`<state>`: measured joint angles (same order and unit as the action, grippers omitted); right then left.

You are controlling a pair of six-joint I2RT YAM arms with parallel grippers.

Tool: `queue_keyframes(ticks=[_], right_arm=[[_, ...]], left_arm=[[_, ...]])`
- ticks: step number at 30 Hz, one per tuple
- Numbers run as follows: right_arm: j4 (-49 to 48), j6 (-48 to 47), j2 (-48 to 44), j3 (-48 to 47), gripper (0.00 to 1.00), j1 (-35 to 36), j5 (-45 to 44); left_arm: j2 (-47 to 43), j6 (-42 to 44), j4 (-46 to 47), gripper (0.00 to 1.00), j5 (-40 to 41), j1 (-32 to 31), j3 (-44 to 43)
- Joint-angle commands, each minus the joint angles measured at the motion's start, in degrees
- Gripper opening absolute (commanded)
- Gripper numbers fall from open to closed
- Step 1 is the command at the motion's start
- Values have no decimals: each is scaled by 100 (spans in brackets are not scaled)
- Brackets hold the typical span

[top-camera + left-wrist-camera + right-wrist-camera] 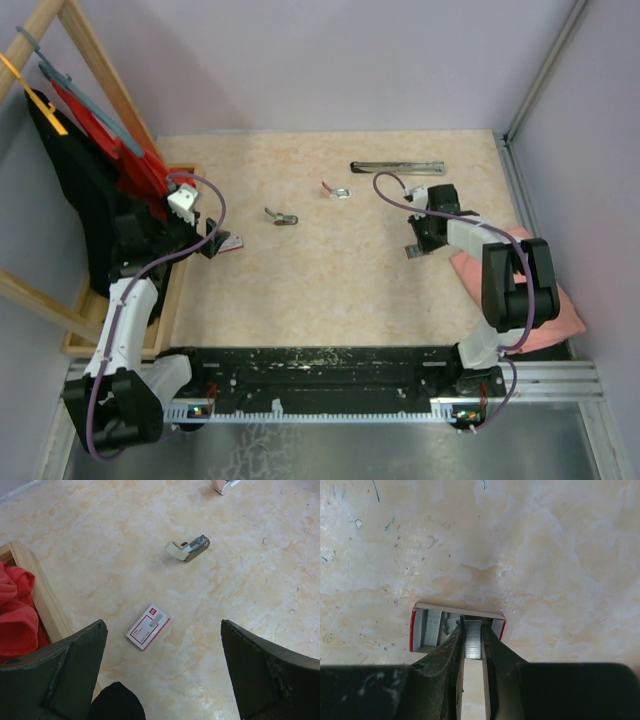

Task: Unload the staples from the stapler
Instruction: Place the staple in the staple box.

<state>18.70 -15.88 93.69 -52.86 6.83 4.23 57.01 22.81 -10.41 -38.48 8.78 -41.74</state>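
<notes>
Pinching a grey strip of staples (pixel 473 645), the right claw (pixel 472 626) is seen clamped tight, low in an open red box (pixel 457 611). The left claw (pixel 163 626) is spread wide, with nothing in it. The strip could be snapped or dropped if squeezed crooked.

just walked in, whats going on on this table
Two robot arms are working over a table scattered with staplers and staple boxes. The right tool is pinched shut on a grey strip of staples inside an open red-sided box. The left tool hangs wide open above a small red-and-white box, holding nothing. A mini stapler lies nearby, touched by neither arm.
</notes>
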Motion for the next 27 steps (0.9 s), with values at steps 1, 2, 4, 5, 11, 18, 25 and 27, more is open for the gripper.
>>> queue_keyframes(ticks=[1, 2, 4, 5, 11, 18, 25, 27], right_arm=[[-96, 26, 45, -20, 18, -59, 48], [-102, 36, 44, -22, 19, -59, 43], [-103, 37, 45, -25, 21, -59, 40], [-104, 38, 32, -31, 22, -63, 29], [-115, 37, -23, -77, 26, -61, -30], [-87, 5, -181, -180, 28, -62, -67], [53, -29, -465, -419, 30, -59, 18], [129, -39, -503, -508, 30, -59, 59]], left_arm=[[3, 35, 13, 99, -125, 40, -88], [3, 32, 13, 99, -125, 40, -84], [11, 41, 13, 99, -127, 45, -84], [11, 35, 13, 99, -125, 50, -83], [12, 39, 13, 99, -121, 45, -88], [12, 38, 13, 99, -127, 50, -89], [12, 45, 13, 99, -125, 50, -89], [7, 44, 13, 99, -125, 50, -87]])
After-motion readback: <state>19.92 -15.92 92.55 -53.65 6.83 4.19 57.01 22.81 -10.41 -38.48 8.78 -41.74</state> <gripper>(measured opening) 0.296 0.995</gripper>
